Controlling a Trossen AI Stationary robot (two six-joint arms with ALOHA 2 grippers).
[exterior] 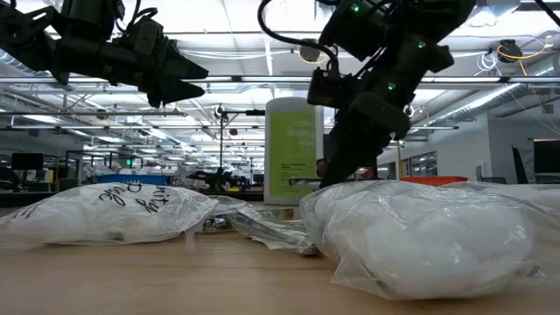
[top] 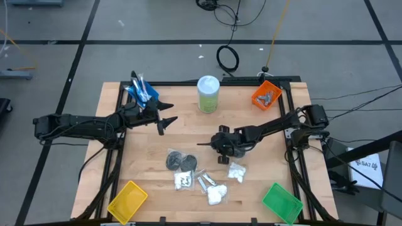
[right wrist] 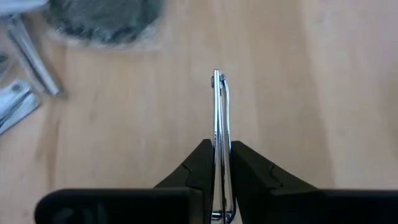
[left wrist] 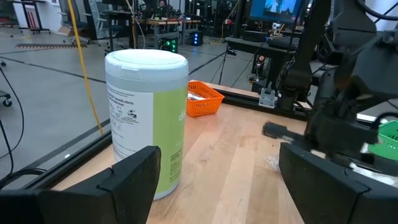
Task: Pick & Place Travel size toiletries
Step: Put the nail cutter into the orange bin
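Well underway, by the look of it, but far from finished. Already sorted: blue sticks (top: 142, 91) in the blue bin (top: 149, 95) to the left of the pale-green canister (top: 208, 93), silver pieces in the orange bin (top: 266, 95) to its right. Still loose on the tabletop (top: 188, 129) in front of the canister: three dark grey discs (top: 180, 161), white packets (top: 237, 171), short silver tubes (top: 205, 182). Nothing visible in the yellow bin (top: 127, 200) or green bin (top: 281, 202) at the front corners.

Right hand (top: 202, 144) clenched on a thin silver item (right wrist: 219, 124), raised above the wood just in front of the canister, beside the discs. Left hand (top: 167, 121) released, fingers spread, waiting left of the canister.

Open wood around the canister; likely a clear path to the orange bin behind, passing right of the canister. Dark frame rails along the tabletop edges, bins tight in the corners.
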